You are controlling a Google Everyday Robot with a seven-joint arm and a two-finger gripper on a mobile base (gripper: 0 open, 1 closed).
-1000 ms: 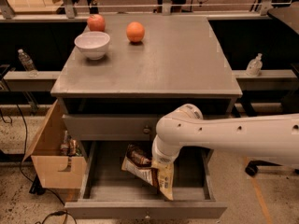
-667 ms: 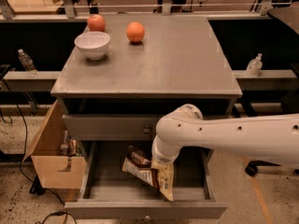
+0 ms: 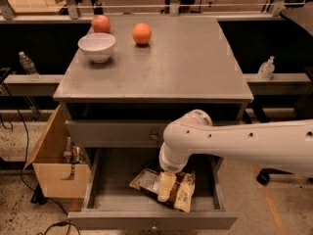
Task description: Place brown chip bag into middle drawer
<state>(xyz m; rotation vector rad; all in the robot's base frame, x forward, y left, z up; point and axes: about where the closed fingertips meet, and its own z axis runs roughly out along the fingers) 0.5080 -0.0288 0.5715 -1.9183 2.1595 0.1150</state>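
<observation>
One bag down in the open drawer

One wrinkly tan-and-brown foil chip bag (image 3: 183,192) lies on the flat grey floor of the pulled-out grey wooden middle drawer (image 3: 115,180), towards the front and right of centre. My white arm reaches in from the right and bends down into the drawer. The gripper (image 3: 166,186) sits right on top of the bag, touching it. It is open and has let go of the bag. Above, the closed grey drawer face (image 3: 112,133) shows its round knob. On the grey tabletop (image 3: 186,67), at the far left corner, stand a white bowl (image 3: 97,46), an orange fruit (image 3: 142,33) and a red apple (image 3: 100,23). An open cardboard box (image 3: 54,165) leans just left of the drawer.
</observation>
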